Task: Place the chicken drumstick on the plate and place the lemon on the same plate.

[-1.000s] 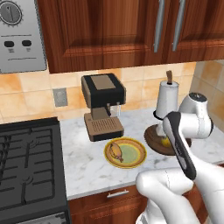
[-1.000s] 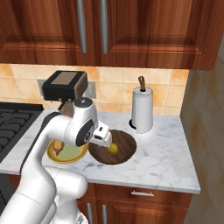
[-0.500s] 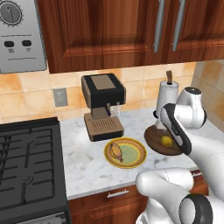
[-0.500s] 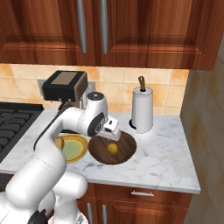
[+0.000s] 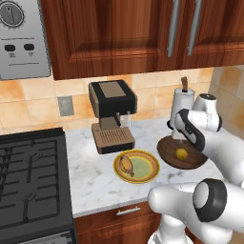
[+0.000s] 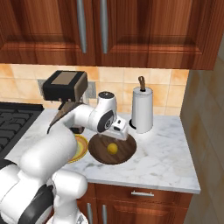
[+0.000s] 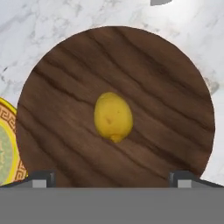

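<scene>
One risk stands out: the gripper (image 7: 112, 177), its jaws spread wide and empty, hovers right above the lemon (image 7: 113, 116) on the board (image 7: 175, 87), and an off-centre squeeze could roll that round fruit away from the plate (image 5: 147, 172) holding the drumstick (image 5: 127, 165).

Left base view: sitting behind the arm on its left, looking forward and down over the counter (image 5: 95, 176); taking in the stove (image 5: 28, 176), coffee machine (image 5: 112, 114), plate (image 5: 137, 166) and wooden board (image 5: 183, 153) from mid range.
Right base view: sitting behind on the right, facing the same counter; showing the board (image 6: 113, 149) and paper towel roll (image 6: 142, 109), the arm covering most of the plate.
Hand view: looking straight down, close, at the lemon (image 7: 113, 116) lying mid-board (image 7: 166, 87).
Shared: all three are showing board and lemon.
</scene>
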Controlling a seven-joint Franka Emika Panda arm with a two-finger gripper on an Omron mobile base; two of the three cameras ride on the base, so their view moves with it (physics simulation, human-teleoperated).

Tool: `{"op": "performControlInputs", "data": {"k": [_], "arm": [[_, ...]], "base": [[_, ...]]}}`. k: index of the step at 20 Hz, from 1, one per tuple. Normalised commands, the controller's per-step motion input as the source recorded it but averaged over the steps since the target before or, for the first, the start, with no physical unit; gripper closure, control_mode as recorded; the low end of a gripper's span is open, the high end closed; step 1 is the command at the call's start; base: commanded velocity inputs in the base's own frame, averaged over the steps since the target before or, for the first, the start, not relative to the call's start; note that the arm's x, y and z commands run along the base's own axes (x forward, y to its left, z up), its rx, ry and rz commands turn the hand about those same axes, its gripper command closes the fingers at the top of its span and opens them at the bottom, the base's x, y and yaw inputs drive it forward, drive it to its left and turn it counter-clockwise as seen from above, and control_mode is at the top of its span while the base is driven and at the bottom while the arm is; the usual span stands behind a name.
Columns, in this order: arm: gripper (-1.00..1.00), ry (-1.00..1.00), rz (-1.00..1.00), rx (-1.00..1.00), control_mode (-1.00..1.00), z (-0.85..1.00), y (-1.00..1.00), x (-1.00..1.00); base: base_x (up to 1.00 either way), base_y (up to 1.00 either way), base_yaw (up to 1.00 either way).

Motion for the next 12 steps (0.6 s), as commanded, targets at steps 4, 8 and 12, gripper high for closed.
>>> {"op": "performControlInputs", "data": {"k": [4,8,12], "arm": [[-1.00,0.01,0.00,-0.01,-1.00,-0.42,-0.09,0.19],[-1.00,0.00,0.00,-0.02,-1.00,-0.39,0.00,0.08],[-1.00,0.00,0.00,-0.02,-1.00,-0.30,0.00,0.06]], "base": [[0.00,0.00,0.00],[0.00,0.00,0.00],[0.00,0.00,0.00]]}}
